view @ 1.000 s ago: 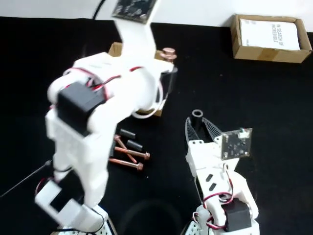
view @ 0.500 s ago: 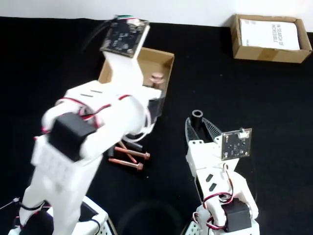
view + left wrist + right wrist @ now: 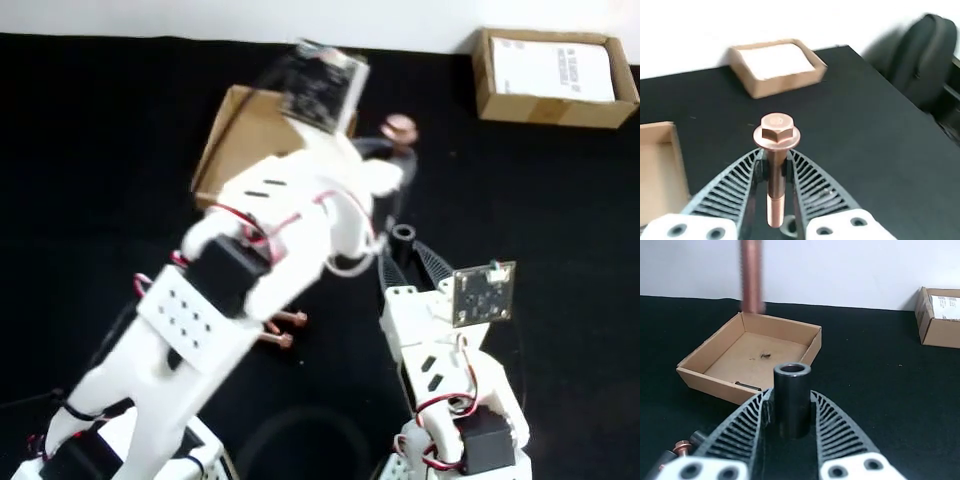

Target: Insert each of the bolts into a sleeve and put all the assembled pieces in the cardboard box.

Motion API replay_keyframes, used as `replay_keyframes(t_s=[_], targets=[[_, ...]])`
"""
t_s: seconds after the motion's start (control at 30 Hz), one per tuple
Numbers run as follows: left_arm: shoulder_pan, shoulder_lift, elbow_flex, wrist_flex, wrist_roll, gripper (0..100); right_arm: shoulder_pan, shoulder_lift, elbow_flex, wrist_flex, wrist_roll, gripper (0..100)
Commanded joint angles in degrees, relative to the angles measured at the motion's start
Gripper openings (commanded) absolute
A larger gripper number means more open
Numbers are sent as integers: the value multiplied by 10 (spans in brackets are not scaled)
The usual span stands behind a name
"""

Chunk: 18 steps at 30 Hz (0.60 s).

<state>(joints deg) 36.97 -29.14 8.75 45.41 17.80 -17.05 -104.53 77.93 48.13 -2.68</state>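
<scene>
My left gripper [image 3: 775, 172] is shut on a copper bolt [image 3: 775, 165], held upright with its hex head up; from above that bolt's head [image 3: 399, 127] hovers a little beyond the sleeve. My right gripper [image 3: 791, 412] is shut on a black sleeve [image 3: 791, 399], upright with its bore open upward, also seen as the sleeve [image 3: 403, 236] from above. The bolt's shaft [image 3: 751, 275] hangs in the air above and to one side of the sleeve. The open cardboard box [image 3: 752, 357] lies behind, with a small piece inside. Loose bolts [image 3: 283, 329] lie on the table.
A second cardboard box [image 3: 552, 77] holding white paper sits at the far right corner. A spare bolt and sleeve [image 3: 675, 450] lie on the black table near my right gripper. A dark chair [image 3: 925, 55] stands past the table edge.
The left arm has swung right with the bolt, from over the cardboard box to just beyond the sleeve. The right arm has kept still.
</scene>
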Motion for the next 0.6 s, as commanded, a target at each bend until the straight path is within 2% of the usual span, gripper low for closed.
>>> replay_keyframes(t_s=[0.0, 0.3, 0.5, 0.57], targets=[[24, -17, 1, -17, 1, 9, -4, -4, -9, -12, -2, 7], [29, -16, 61, -25, 1, 9, -4, -4, -9, -10, -2, 7], [29, -16, 119, -161, 1, 9, -4, -4, -6, -10, -2, 7], [29, -16, 120, -181, 1, 9, -4, -4, -5, -10, -2, 7]])
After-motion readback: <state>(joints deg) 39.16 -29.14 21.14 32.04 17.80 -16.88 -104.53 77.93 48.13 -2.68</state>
